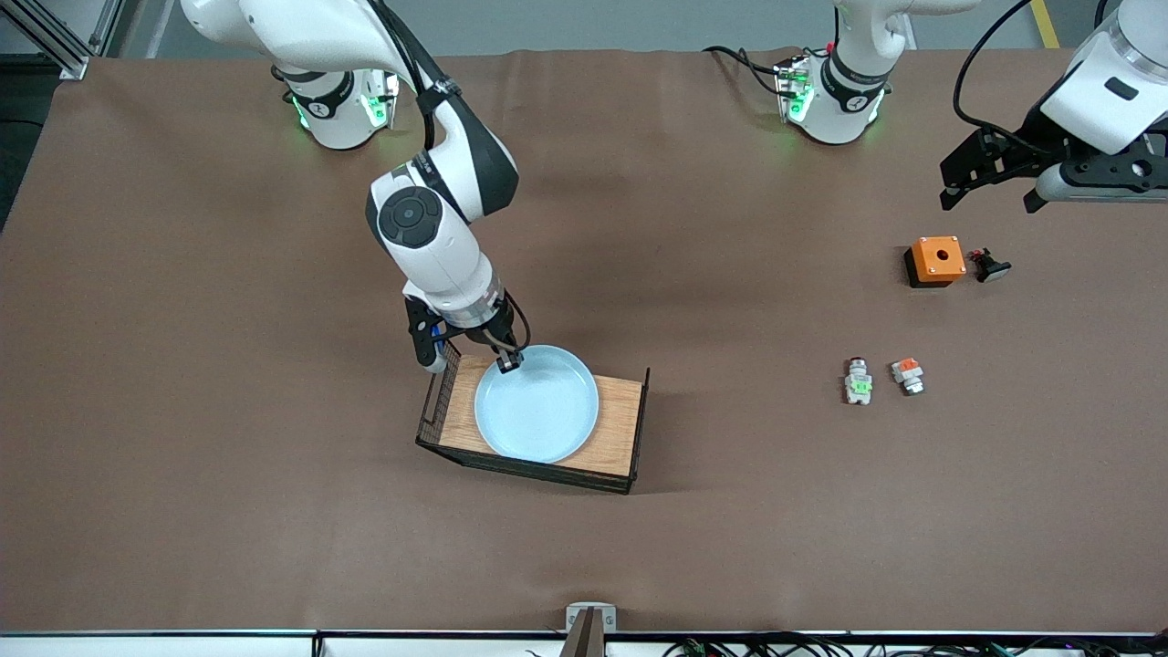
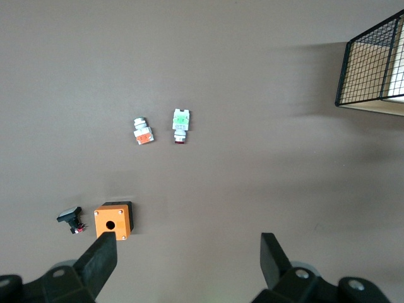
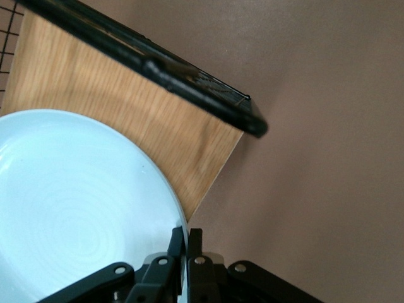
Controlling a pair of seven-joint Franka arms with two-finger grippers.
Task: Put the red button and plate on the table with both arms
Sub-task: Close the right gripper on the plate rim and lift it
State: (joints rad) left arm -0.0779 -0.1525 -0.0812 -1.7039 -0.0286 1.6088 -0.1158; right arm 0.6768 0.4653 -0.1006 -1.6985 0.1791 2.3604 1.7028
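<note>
The pale blue plate (image 1: pixel 538 415) (image 3: pixel 69 202) lies on the wood-topped wire rack (image 1: pixel 620 429) in the middle of the brown table (image 1: pixel 228 365). My right gripper (image 1: pixel 508 362) (image 3: pixel 185 237) is shut on the plate's rim at the edge toward the robots' bases, one finger inside the rim and one outside. The red button (image 1: pixel 858 381) (image 2: pixel 181 124), silvery with a green block, lies on the table toward the left arm's end. My left gripper (image 1: pixel 993 196) (image 2: pixel 188 243) hangs open and empty above the table near the orange box, apart from the button.
An orange square box (image 1: pixel 935 260) (image 2: pixel 113 219) with a small black piece (image 1: pixel 988 265) (image 2: pixel 71 218) beside it sits farther from the front camera than the button. A similar piece with an orange-red block (image 1: pixel 908 374) (image 2: pixel 143 131) lies beside the button. The rack has black wire ends (image 3: pixel 158 66).
</note>
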